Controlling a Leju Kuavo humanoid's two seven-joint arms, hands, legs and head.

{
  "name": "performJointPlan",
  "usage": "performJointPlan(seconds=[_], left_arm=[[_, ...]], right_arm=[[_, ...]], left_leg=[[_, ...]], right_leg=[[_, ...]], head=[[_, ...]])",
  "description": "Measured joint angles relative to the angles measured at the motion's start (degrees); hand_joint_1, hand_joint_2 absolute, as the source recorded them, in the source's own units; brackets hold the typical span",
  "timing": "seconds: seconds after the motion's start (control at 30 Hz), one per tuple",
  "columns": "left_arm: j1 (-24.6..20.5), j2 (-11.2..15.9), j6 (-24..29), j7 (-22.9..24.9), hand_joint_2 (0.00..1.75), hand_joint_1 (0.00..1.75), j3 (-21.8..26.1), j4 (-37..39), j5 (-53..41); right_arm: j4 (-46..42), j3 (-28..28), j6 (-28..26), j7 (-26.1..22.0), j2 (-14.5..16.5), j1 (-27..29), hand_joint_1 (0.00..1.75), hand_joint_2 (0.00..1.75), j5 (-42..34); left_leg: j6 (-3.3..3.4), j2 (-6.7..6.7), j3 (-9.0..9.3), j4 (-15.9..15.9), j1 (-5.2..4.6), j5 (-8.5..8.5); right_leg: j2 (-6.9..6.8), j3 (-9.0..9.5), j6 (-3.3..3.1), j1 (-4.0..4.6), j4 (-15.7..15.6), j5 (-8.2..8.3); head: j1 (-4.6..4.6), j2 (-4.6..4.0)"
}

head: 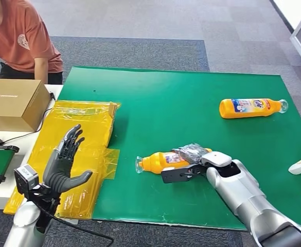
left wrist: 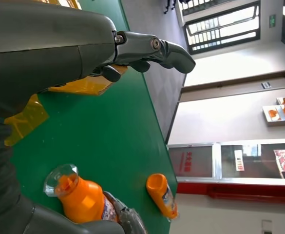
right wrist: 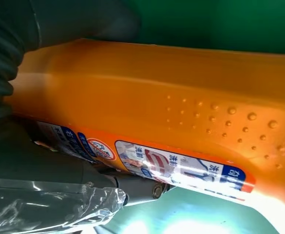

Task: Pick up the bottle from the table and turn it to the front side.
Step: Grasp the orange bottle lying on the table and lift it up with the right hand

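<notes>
Right hand (head: 187, 167) closing round bottle (head: 160, 161) lying on mat (head: 187, 103). Needing firm mid-body grip before lifting, rolling label frontward. Left hand (head: 65, 159) hovering, spread, holding nothing

left hand (head: 65, 159) raised, fingers spread, right hand (head: 191, 165) gripping

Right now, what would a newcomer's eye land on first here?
The right hand gripping an orange plastic bottle lying on the green table mat, near its front edge. A second orange bottle lies far right. The left hand hovers open above crinkled yellow plastic bags.
</notes>
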Motion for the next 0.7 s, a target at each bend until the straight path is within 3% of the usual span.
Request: performJointPlan(seconds=[0.13, 0.23, 0.33, 0.47, 0.6, 0.7], left_arm=[[0.0, 0.0, -0.1, -0.6, 1.75, 0.00, -0.5, 0.0, 0.0], [0.1, 0.1, 0.0, -1.2, 1.75, 0.00, -0.7, 0.0, 0.2], [0.2, 0.1, 0.6, -1.8, 1.75, 0.00, -0.7, 0.0, 0.6], [0.5, 0.2, 1.9, -1.9, 1.75, 0.00, -1.0, -0.2, 0.8], [0.9, 0.1, 3.4, -1.6, 1.75, 0.00, -1.8, -1.8, 1.2], [1.2, -0.1, 3.9, -0.6, 1.75, 0.00, -2.7, -3.8, 2.4]], right_arm=[[-0.1, 0.7, 2.0, -1.7, -0.9, -0.8, 1.75, 1.75, -8.8], [-2.3, -0.3, 4.4, -6.4, -2.1, 0.5, 1.75, 1.75, -22.1], [-9.2, -3.9, 6.8, -11.6, -3.3, 6.2, 1.75, 1.75, -39.9], [-20.3, -8.8, 6.2, -13.5, -3.4, 13.1, 1.75, 1.75, -53.1], [-31.2, -13.1, 2.2, -13.8, -1.1, 19.2, 1.75, 1.75, -58.7], [-38.6, -14.0, -4.0, -13.8, 1.0, 23.1, 1.75, 1.75, -54.5]], left_leg=[[0.02, 0.00, 0.00, 0.0, 0.00, 0.02], [0.02, -0.01, -0.01, 0.0, 0.00, 0.02], [0.02, -0.09, -0.14, 0.0, -0.01, 0.02], [0.01, -0.12, -0.31, 0.0, 0.01, 0.02], [-0.01, -0.11, -0.37, 0.0, 0.00, -0.01], [-0.02, -0.11, -0.38, 0.0, 0.01, -0.02]], right_leg=[[0.00, 0.07, 0.01, 0.00, 0.0, 0.01], [-0.01, 0.06, 0.02, 0.00, 0.0, 0.01], [-0.05, 0.00, 0.02, 0.00, 0.0, 0.01], [-0.06, -0.14, 0.02, 0.02, 0.0, -0.01], [-0.04, -0.23, 0.00, 0.02, 0.0, -0.03], [-0.05, -0.25, -0.03, 0.02, 0.0, -0.07]], head=[[0.01, 0.01], [0.01, 0.01], [-0.01, 0.01], [0.01, 0.01], [0.00, 0.00], [0.00, 0.00]])
